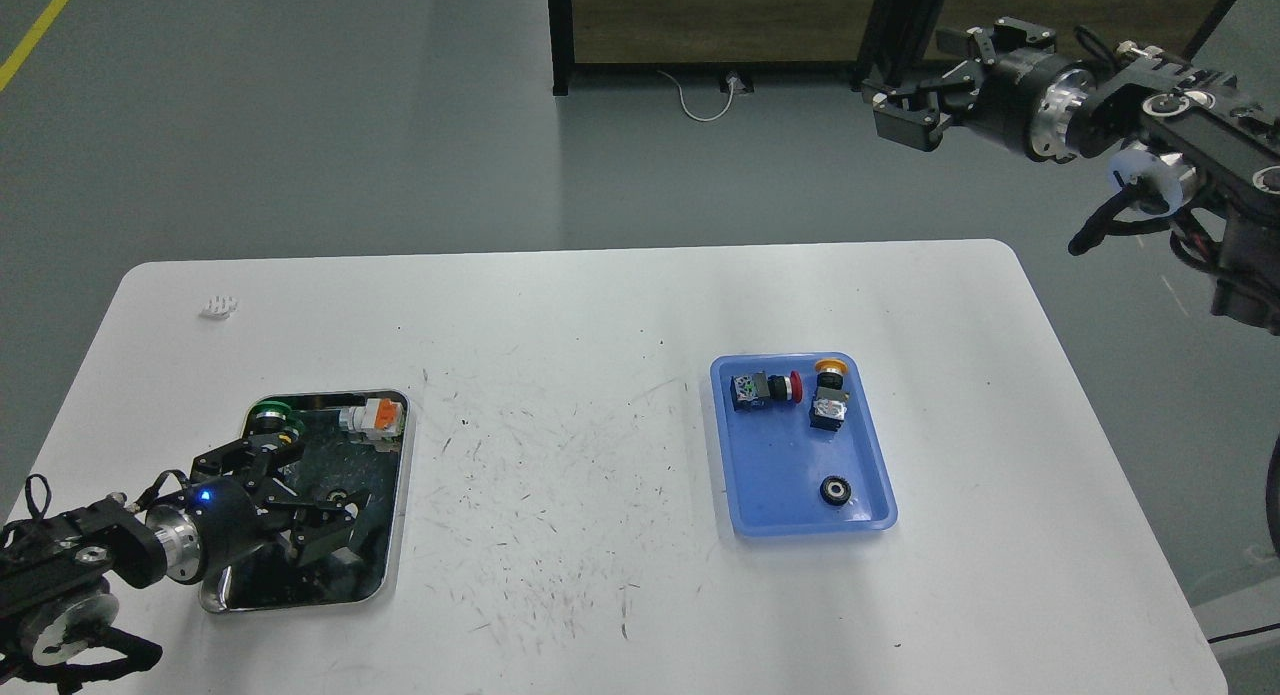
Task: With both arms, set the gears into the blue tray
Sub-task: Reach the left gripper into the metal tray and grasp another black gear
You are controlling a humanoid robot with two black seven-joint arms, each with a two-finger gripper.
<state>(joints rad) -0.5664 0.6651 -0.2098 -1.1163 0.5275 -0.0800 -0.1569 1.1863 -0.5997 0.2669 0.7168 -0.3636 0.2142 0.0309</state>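
One gear point(834, 490) lies in the near part of the blue tray point(872, 445) on the right of the table. A second gear point(338, 496) lies on the dark bottom of the metal tray point(398, 475) on the left. My left gripper point(318, 503) is low inside that metal tray, open, its fingers spread right beside this gear; I cannot tell whether they touch it. My right gripper point(915, 90) hangs open and empty high at the upper right, beyond the table's far edge.
Two push-button switches point(765, 388) point(828, 395) lie at the far end of the blue tray. The metal tray also holds a green-capped switch point(268, 415) and an orange-and-white one point(372, 417). A small white piece point(219, 306) lies at the far left of the table.
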